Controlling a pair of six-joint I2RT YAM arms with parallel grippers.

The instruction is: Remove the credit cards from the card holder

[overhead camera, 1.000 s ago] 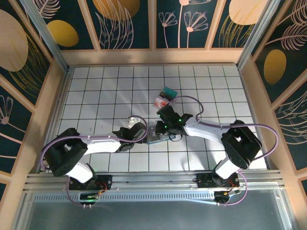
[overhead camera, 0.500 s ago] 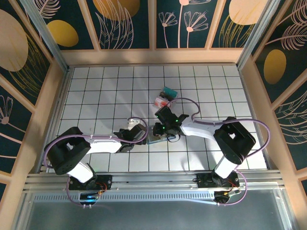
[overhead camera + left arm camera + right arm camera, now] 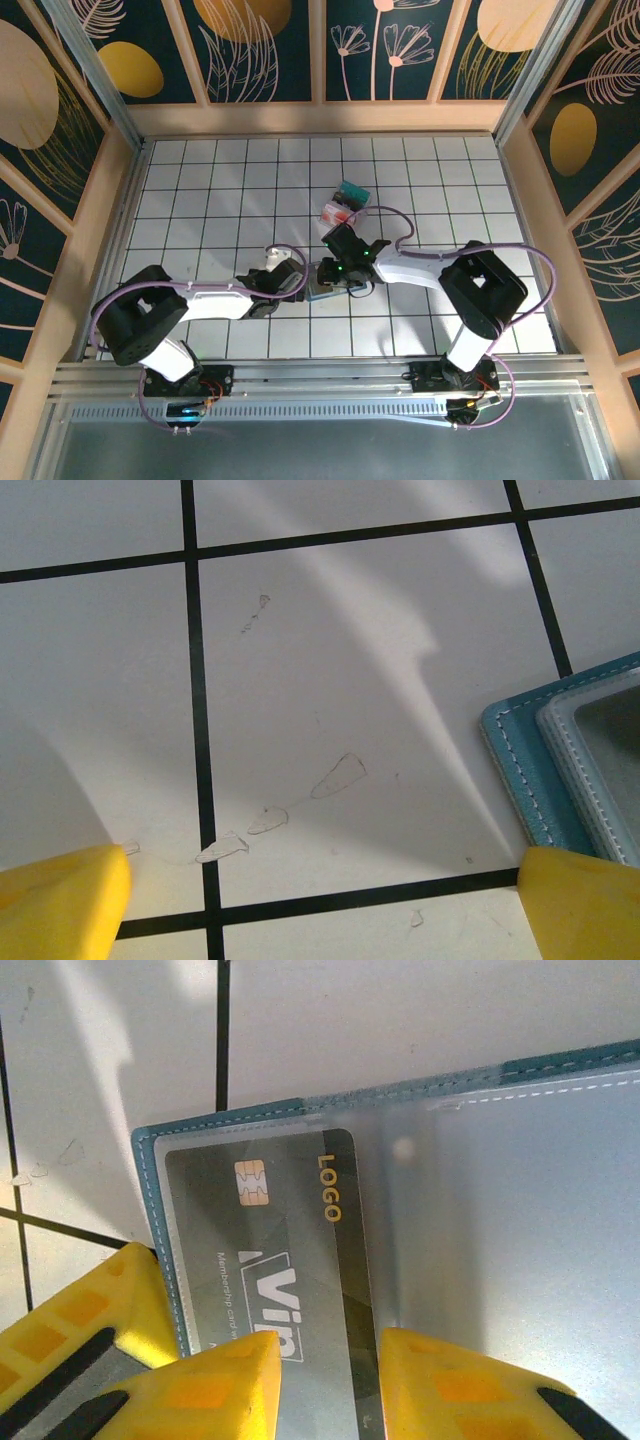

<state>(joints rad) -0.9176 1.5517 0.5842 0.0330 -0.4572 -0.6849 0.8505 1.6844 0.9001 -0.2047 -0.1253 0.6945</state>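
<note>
The card holder (image 3: 566, 1063) lies open on the white tiles, slate-blue with a clear sleeve, and a grey credit card (image 3: 262, 1222) with a chip and "LOGO" sits under that sleeve. My right gripper (image 3: 330, 1392) hangs low over this card's near end, jaws a little apart, nothing pinched. Seen from above, the holder (image 3: 322, 286) lies between my right gripper (image 3: 335, 270) and my left gripper (image 3: 298, 282). My left gripper (image 3: 320, 915) is wide open over bare tile, its right finger beside the holder's corner (image 3: 520, 760). A teal card (image 3: 351, 190) and a pink-red card (image 3: 336, 211) lie further back.
A yellow finger (image 3: 75, 1340) of my left gripper rests against the holder's left edge in the right wrist view. Wooden walls (image 3: 115, 200) ring the tiled floor. The metal rail (image 3: 320, 385) with both arm bases runs along the near edge.
My right gripper's jaws have parted slightly, and its arm's elbow has swung to the left. The left gripper has shifted a little toward the holder and stays open.
</note>
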